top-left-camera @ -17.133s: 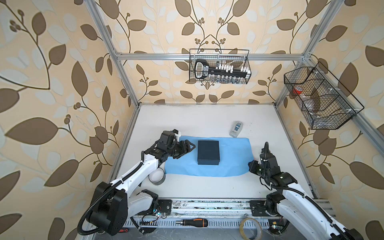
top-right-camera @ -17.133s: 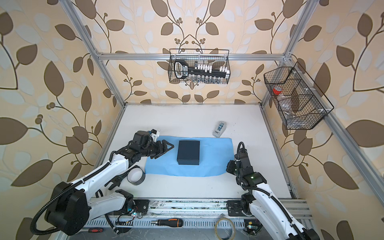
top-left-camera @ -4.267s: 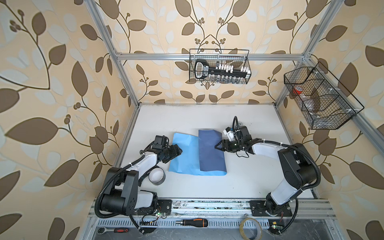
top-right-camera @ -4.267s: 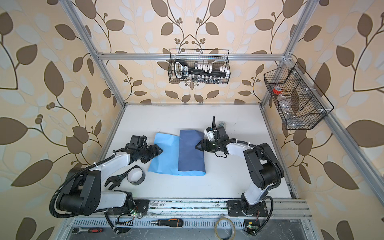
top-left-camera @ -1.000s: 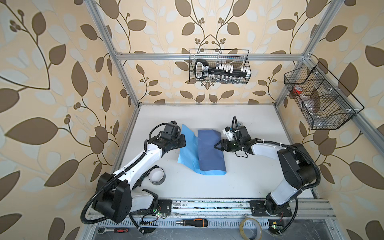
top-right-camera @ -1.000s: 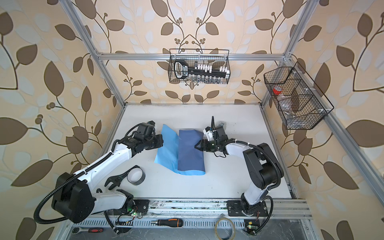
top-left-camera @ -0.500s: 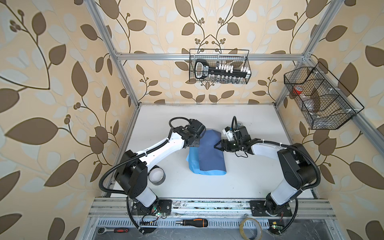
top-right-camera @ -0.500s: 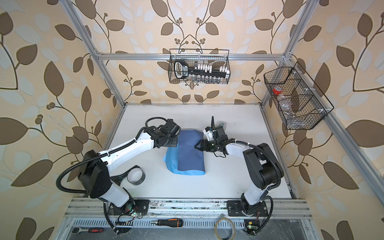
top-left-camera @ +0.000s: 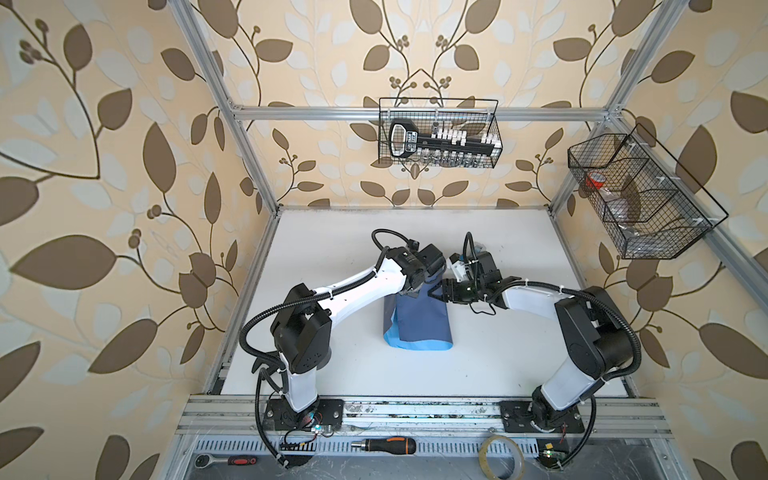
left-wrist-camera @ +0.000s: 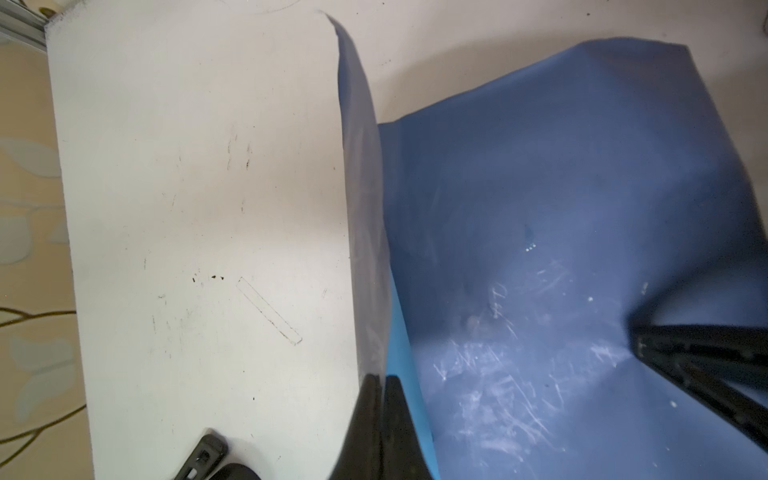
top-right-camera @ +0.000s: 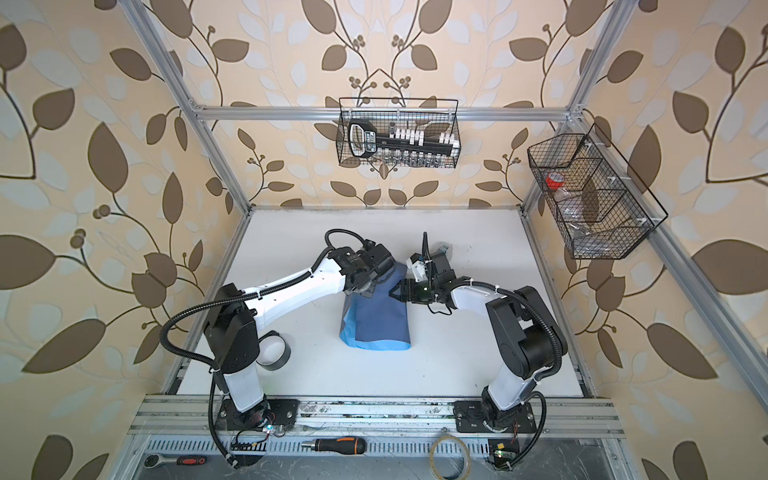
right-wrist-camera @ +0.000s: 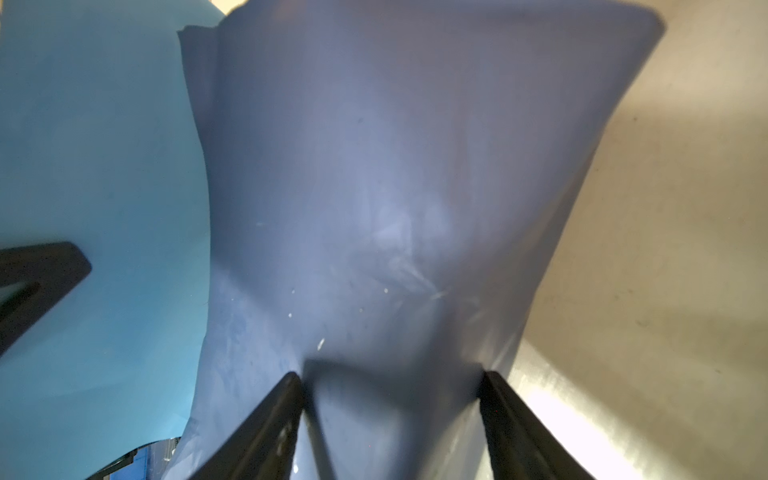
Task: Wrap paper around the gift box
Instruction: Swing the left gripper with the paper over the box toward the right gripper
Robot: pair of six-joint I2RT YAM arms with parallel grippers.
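As its wrist view shows, left gripper [left-wrist-camera: 380,386] pinches paper [left-wrist-camera: 582,187].

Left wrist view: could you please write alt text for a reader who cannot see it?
The shut black left gripper pinches the edge of a thin blue paper sheet, holding it upright above the white table. The rest drapes, darker side up, over a boxy bulge.

The desk [top-left-camera: 490,365] lies open in front of the paper [top-left-camera: 422,322] and to its right. The left hand [top-left-camera: 412,291] and right hand [top-left-camera: 436,290] crowd its far end, and a tape roll [top-right-camera: 272,351] lies to its left.
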